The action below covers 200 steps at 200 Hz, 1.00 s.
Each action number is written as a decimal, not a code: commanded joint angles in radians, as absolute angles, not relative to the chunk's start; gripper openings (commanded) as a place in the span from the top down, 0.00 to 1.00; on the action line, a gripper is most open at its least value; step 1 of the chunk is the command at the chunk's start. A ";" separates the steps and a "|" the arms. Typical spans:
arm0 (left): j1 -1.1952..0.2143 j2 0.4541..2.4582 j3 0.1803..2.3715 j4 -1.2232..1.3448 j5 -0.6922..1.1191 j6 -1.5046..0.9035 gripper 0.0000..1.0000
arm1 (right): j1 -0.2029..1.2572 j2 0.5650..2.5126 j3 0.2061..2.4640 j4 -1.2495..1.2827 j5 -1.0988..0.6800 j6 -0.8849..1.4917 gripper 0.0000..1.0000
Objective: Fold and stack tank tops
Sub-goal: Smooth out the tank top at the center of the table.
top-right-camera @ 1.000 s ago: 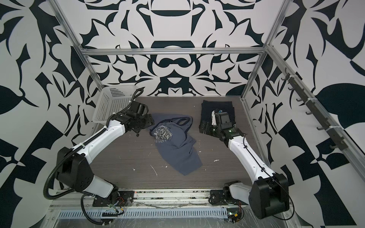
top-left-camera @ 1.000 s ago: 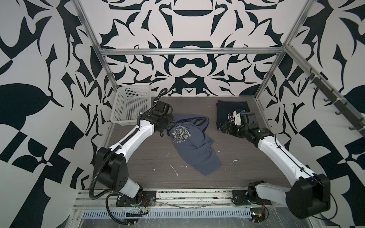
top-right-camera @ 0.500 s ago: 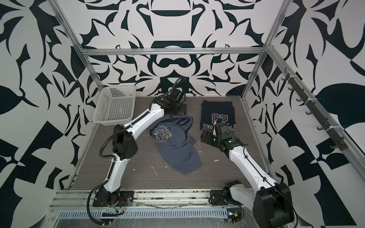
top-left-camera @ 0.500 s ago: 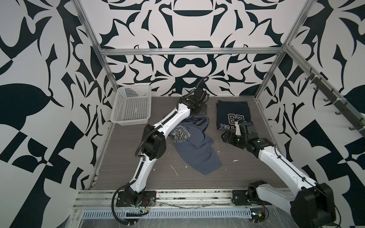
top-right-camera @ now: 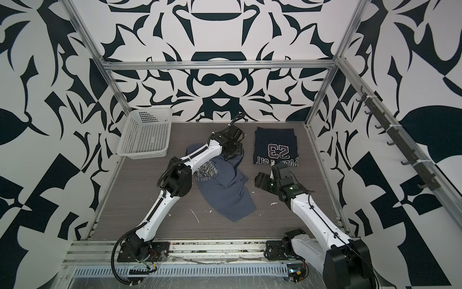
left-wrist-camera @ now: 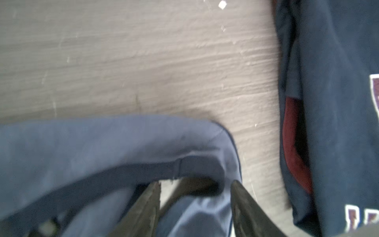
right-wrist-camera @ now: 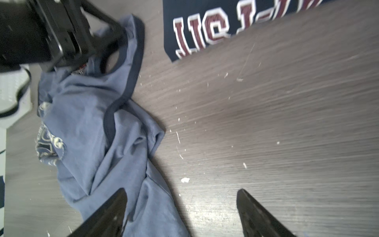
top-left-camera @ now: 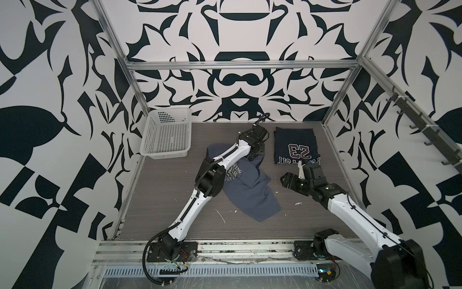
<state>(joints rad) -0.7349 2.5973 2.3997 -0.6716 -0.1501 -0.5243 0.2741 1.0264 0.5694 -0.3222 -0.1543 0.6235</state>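
Observation:
A slate grey-blue tank top (top-left-camera: 250, 192) (top-right-camera: 225, 195) lies crumpled mid-table, its white graphic showing. The dark navy tank top (top-left-camera: 296, 147) (top-right-camera: 276, 147) with the "23" print lies folded flat at the back right. My left gripper (top-left-camera: 253, 157) (left-wrist-camera: 195, 183) is down on the grey-blue top's far strap (left-wrist-camera: 184, 143), jaws apart with a fold of the cloth between them. The right gripper (top-left-camera: 287, 179) (right-wrist-camera: 180, 192) hangs open just above the table, between the two tops. One of its fingers (right-wrist-camera: 110, 209) is over the grey-blue top's edge (right-wrist-camera: 92, 123).
A white perforated basket (top-left-camera: 165, 155) (top-right-camera: 142, 154) stands at the back left. White crumbs dot the grey wood table (top-left-camera: 162, 200). Metal frame posts and patterned walls close in the back and sides. The left arm's forearm (top-left-camera: 225, 156) stretches over the grey-blue top.
The left arm swung from the grey-blue top's left side across to its far strap, and its jaws narrowed. The right gripper drew back off the navy top toward the front.

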 commanded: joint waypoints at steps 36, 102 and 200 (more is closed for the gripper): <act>-0.721 2.651 2.455 -0.601 -0.120 -0.543 0.57 | 0.382 1.121 0.533 -0.213 -0.182 0.683 0.15; -0.716 2.663 2.443 -0.597 -0.109 -0.552 0.67 | 0.490 1.176 0.505 -0.209 -0.183 0.738 0.23; -0.710 2.681 2.453 -0.591 -0.104 -0.577 0.84 | 0.575 1.273 0.505 -0.182 -0.136 0.763 0.63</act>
